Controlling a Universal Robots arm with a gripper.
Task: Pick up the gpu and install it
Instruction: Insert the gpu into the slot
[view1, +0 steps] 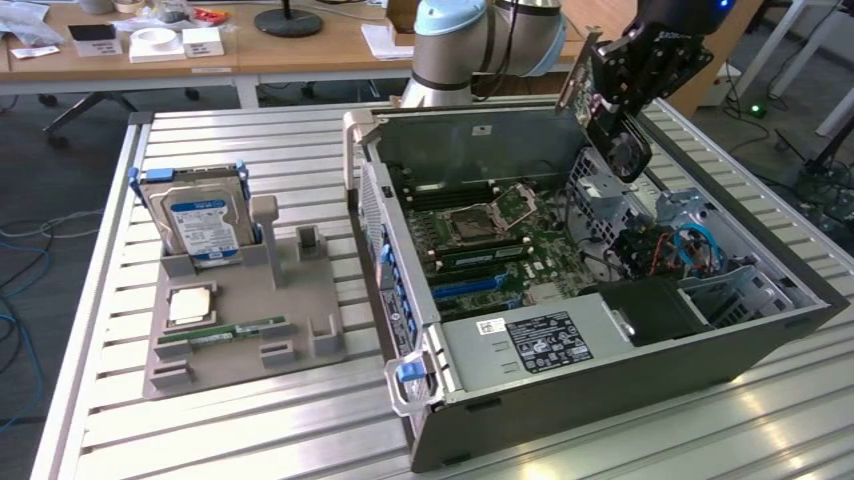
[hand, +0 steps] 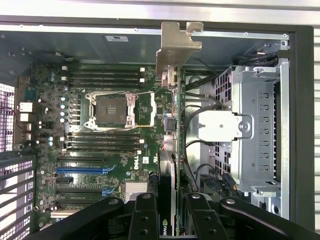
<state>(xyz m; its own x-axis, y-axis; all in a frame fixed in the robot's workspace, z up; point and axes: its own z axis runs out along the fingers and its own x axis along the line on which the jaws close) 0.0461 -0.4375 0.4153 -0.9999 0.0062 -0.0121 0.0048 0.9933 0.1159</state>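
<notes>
My gripper (view1: 650, 62) hangs over the far right of the open computer case (view1: 601, 385), shut on the gpu (view1: 611, 118). The card is a dark board with a round fan, held on edge and tilted, above the case's interior. In the wrist view the gpu (hand: 171, 150) appears edge-on between my black fingers (hand: 144, 217), with my gripper (hand: 171, 220) closed around it. Its pale metal bracket (hand: 177, 45) points toward the case's rear wall. Under it lies the green motherboard (hand: 100, 150) with blue expansion slots (hand: 80, 170) and an empty CPU socket (hand: 111, 109).
A grey fixture (view1: 240, 330) at the exterior view's left holds an upright hard drive (view1: 200, 220), a CPU (view1: 191, 303) and a green memory stick (view1: 220, 330). Inside the case, a metal drive cage (hand: 255, 125) and cables (view1: 681, 250) stand close beside the card.
</notes>
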